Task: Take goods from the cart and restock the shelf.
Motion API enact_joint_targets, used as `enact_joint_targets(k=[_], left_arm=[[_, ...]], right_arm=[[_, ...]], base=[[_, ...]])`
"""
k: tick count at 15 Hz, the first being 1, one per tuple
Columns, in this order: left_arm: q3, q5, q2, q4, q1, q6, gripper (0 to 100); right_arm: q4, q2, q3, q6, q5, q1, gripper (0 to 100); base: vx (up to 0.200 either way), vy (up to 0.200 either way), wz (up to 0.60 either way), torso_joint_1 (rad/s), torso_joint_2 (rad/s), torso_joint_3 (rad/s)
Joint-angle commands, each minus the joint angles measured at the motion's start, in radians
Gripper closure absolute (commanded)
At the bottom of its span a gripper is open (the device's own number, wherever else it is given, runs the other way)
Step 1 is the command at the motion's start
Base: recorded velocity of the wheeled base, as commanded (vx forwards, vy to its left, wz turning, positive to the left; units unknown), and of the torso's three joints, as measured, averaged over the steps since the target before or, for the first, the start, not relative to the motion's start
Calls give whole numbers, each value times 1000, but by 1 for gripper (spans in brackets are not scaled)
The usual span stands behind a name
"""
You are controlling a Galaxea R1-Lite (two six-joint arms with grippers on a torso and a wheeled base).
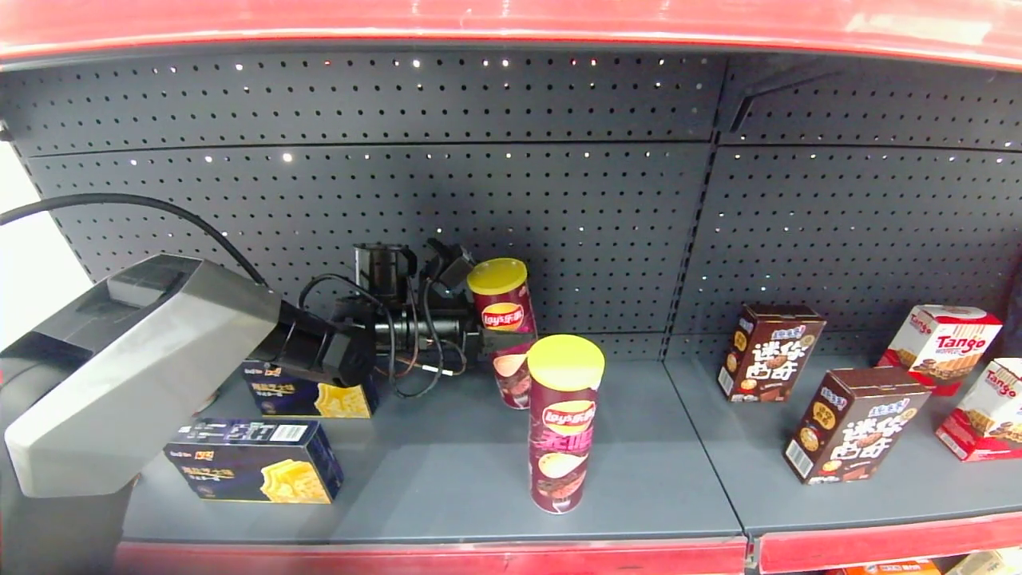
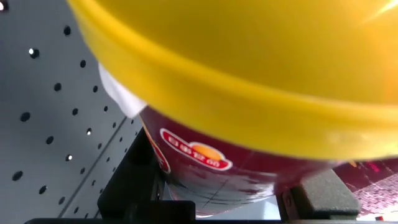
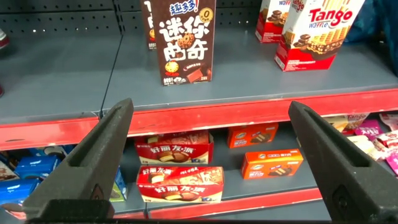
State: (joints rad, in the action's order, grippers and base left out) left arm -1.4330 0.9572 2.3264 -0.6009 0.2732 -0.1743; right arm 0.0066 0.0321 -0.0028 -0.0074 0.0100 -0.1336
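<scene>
A maroon chips can [image 1: 505, 315] with a yellow lid stands slightly tilted near the pegboard back wall of the grey shelf [image 1: 447, 471]. My left gripper [image 1: 499, 339] reaches in from the left and is shut on the can's middle. In the left wrist view the yellow lid and the chips can [image 2: 205, 168] loom close, and black fingers [image 2: 127, 186] press its sides inside my left gripper [image 2: 217, 202]. A second, identical can [image 1: 563, 423] stands upright in front of it, free. My right gripper [image 3: 211, 168] hangs open and empty in front of the shelf's red edge.
Two blue boxes [image 1: 255, 461] lie at the shelf's left, partly under my left arm. Brown cookie boxes [image 1: 854, 423] and red-white wafer boxes [image 1: 942, 345] stand on the right section. The right wrist view shows a brown box [image 3: 180, 40] and lower shelves holding orange boxes [image 3: 272, 168].
</scene>
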Motion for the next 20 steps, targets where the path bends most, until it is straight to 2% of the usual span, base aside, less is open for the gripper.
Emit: enact_joint_targets(k=[1, 7, 9, 10, 11, 20], left_arm=[[-9, 0, 8, 0, 1, -1, 100], [-18, 0, 25, 18, 8, -2, 100], [-20, 0, 27, 30, 9, -24, 100], [-21, 0, 27, 32, 9, -27, 0], [-21, 0, 27, 47, 9, -41, 0], [-10, 0, 19, 47, 4, -48, 0]], right_arm=[[0, 2, 0, 0, 1, 0, 0], [0, 2, 1, 0, 1, 0, 0], [1, 2, 1, 0, 1, 0, 0], [0, 2, 0, 0, 1, 0, 0], [1, 2, 0, 0, 1, 0, 0], [1, 2, 0, 0, 1, 0, 0]], base=[[0, 0, 0, 0, 0, 0], [0, 0, 0, 0, 0, 0], [0, 0, 0, 0, 0, 0], [0, 0, 0, 0, 0, 0], [0, 0, 0, 0, 0, 0], [0, 0, 0, 0, 0, 0]])
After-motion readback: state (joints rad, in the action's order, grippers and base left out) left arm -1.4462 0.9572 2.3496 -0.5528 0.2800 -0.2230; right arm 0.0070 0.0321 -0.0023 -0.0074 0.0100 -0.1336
